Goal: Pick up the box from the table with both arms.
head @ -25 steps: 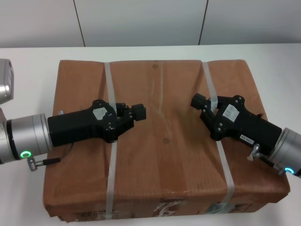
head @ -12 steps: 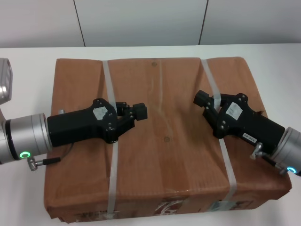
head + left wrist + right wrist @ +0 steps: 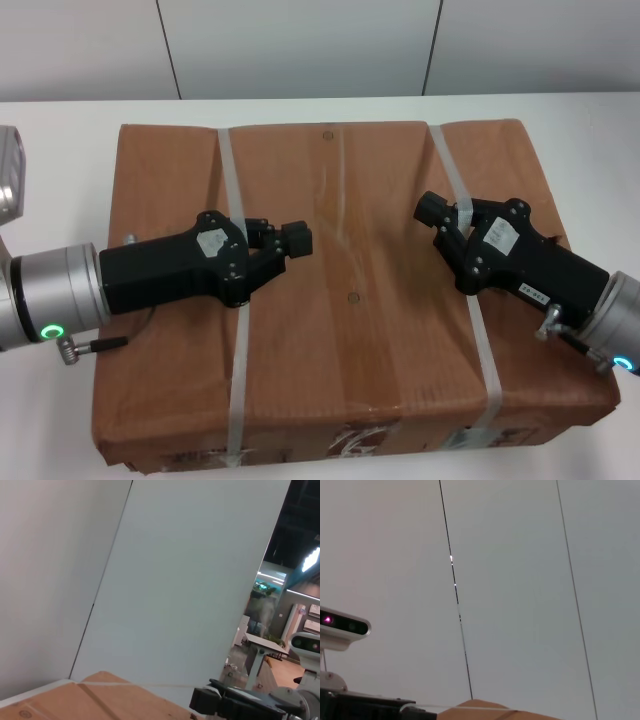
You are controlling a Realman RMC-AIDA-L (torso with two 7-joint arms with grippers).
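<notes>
The box (image 3: 340, 330), a large brown paper parcel with two whitish straps, fills the middle of the head view over the white table (image 3: 60, 150). My left gripper (image 3: 280, 236) lies on the box top over the left strap (image 3: 238, 360), shut on it. My right gripper (image 3: 442, 215) lies over the right strap (image 3: 480, 350), shut on it. White labels (image 3: 360, 440) show on the near side, partly cut off. The left wrist view shows a corner of the box (image 3: 75, 700) and the other gripper (image 3: 235, 705). The right wrist view shows a box edge (image 3: 490, 711).
A white panelled wall (image 3: 300, 45) stands behind the table. Bare tabletop shows as strips to the left (image 3: 50, 210) and right (image 3: 600, 180) of the box. A grey arm part (image 3: 10, 180) sits at the left edge.
The box looks slightly larger and its far edge has moved higher in the view, so it has risen toward the camera. Both grippers have shifted a little with it.
</notes>
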